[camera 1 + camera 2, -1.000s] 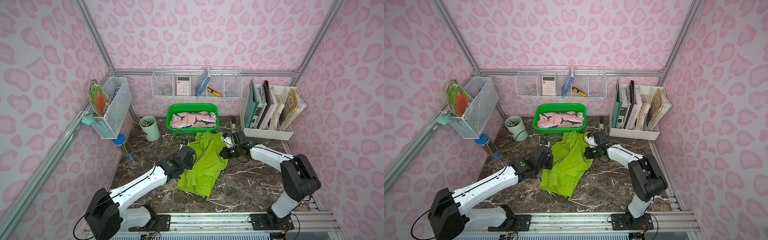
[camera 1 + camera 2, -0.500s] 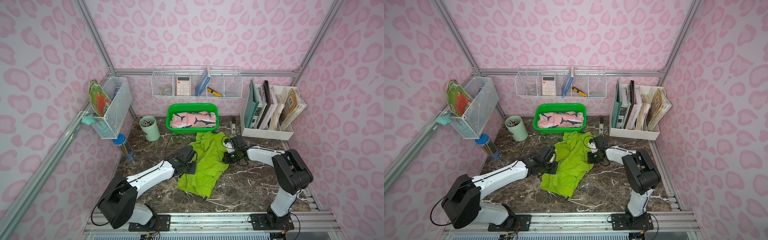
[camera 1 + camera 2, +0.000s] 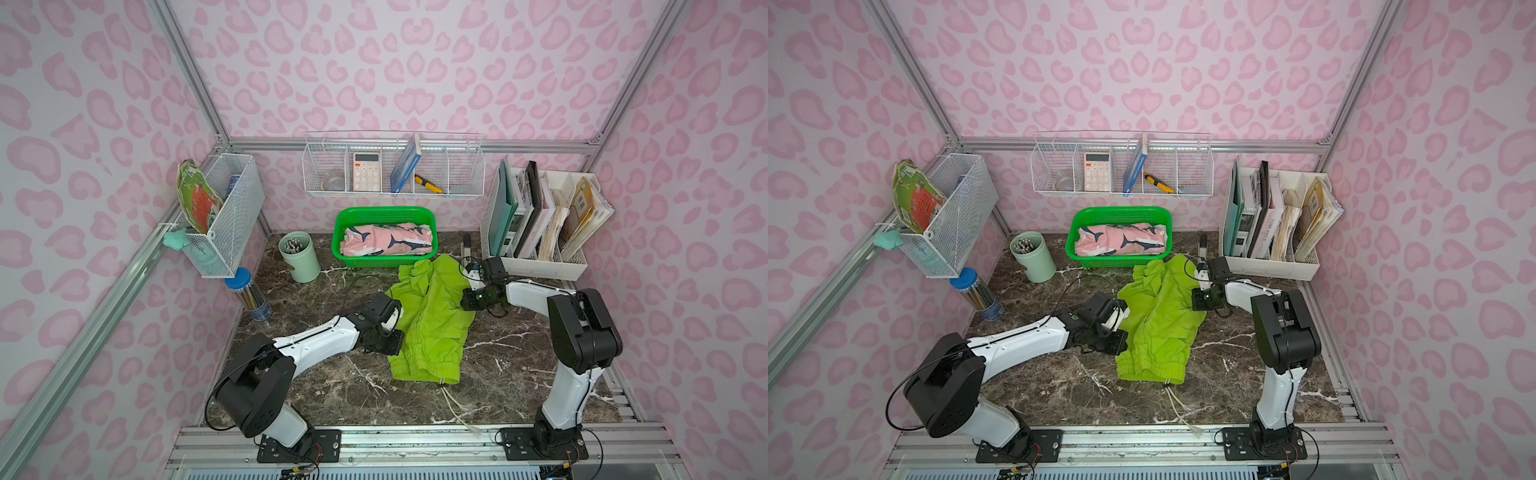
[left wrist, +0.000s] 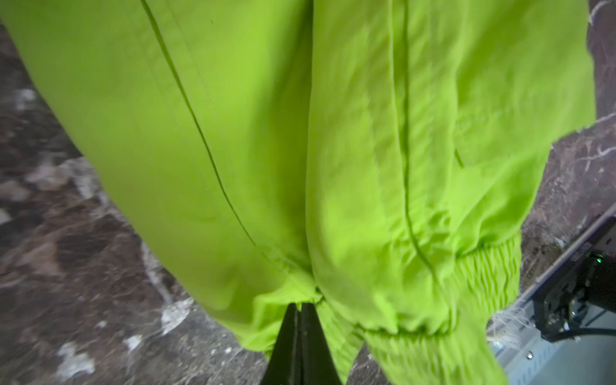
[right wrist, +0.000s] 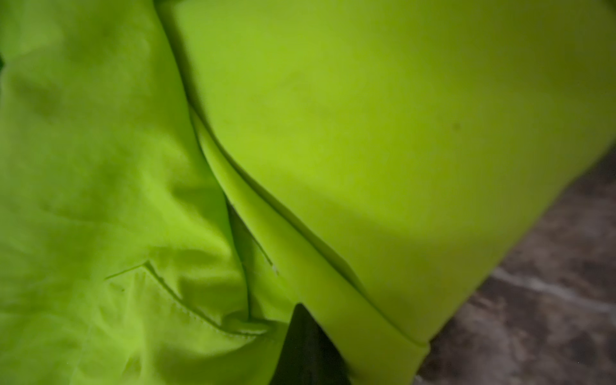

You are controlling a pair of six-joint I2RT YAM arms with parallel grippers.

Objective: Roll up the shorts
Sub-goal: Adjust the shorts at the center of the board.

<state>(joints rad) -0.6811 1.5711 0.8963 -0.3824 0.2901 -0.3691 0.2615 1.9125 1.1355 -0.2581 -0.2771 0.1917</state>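
While the left pincer (image 4: 301,305) pinched one side of the green shorts (image 3: 432,316) and the right pincer (image 5: 300,320) pinched the opposite side, they lay unrolled on the bench (image 3: 519,365) between both. I judged this the flattening step; next, regrip one end and roll.

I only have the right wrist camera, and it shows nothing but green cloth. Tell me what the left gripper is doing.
Observer: The left gripper is shut on the edge of the lime green shorts, close to the elastic waistband.
Operator: Now report the other pair.
Observer: The pink shark shorts sit as a rolled bundle in the green basket, at the back of the table beyond the green pair.
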